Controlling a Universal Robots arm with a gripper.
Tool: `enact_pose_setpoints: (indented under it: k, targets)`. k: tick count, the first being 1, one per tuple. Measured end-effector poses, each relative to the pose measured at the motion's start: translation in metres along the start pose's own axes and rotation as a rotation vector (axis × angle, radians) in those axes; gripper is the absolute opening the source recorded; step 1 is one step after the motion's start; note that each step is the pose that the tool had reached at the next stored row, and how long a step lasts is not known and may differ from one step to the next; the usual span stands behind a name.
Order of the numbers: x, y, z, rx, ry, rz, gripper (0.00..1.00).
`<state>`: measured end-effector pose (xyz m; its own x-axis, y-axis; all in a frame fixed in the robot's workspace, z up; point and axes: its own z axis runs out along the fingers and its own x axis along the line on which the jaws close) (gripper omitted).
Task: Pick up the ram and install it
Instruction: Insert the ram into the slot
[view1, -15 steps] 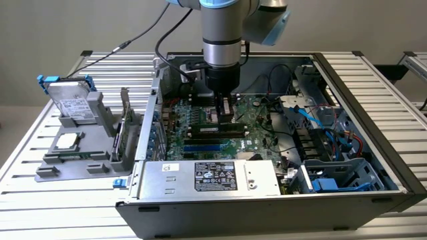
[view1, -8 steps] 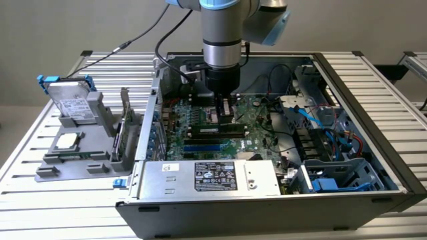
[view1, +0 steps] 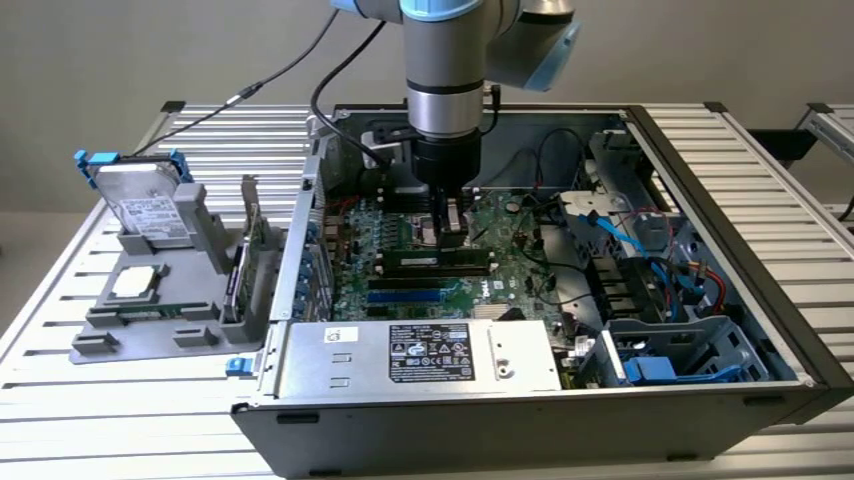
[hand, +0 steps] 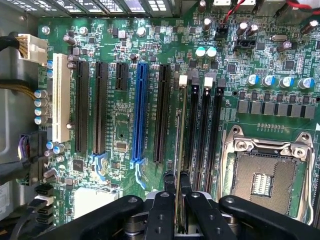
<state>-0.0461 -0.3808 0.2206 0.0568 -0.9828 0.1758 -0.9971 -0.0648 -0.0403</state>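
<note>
The arm (view1: 445, 70) reaches straight down into the open computer case (view1: 781, 300), which sits toward the exterior view's right side of the slatted worktop (view1: 80, 420). Its jaws are closed on the ram (hand: 179, 145), pinching the thin green stick by its upper edge. The stick stands on edge, in line with the row of long black memory slots (hand: 202, 135) on the motherboard (hand: 120, 127). It is at the slot on the side of that row away from the open processor socket (hand: 265, 175) and toward the blue expansion slot (hand: 140, 110). I cannot tell whether it is pressed fully home. The white latch (hand: 183, 80) at the far end of that slot shows just past the stick.

Along the case's near edge lies the grey power supply (view1: 420, 352). Near the worktop's edge on the exterior view's left is a grey holder (view1: 198, 215). It carries a hard drive (view1: 140, 205), a processor chip (view1: 136, 283) and a wider green card (view1: 239, 275) standing upright.
</note>
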Motion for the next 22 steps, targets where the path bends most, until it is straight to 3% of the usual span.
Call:
enact_pose_setpoints:
  k: [22]
  targets:
    - [-0.0004, -0.0009, 0.0011, -0.0003, -0.0004, 0.003, 0.14]
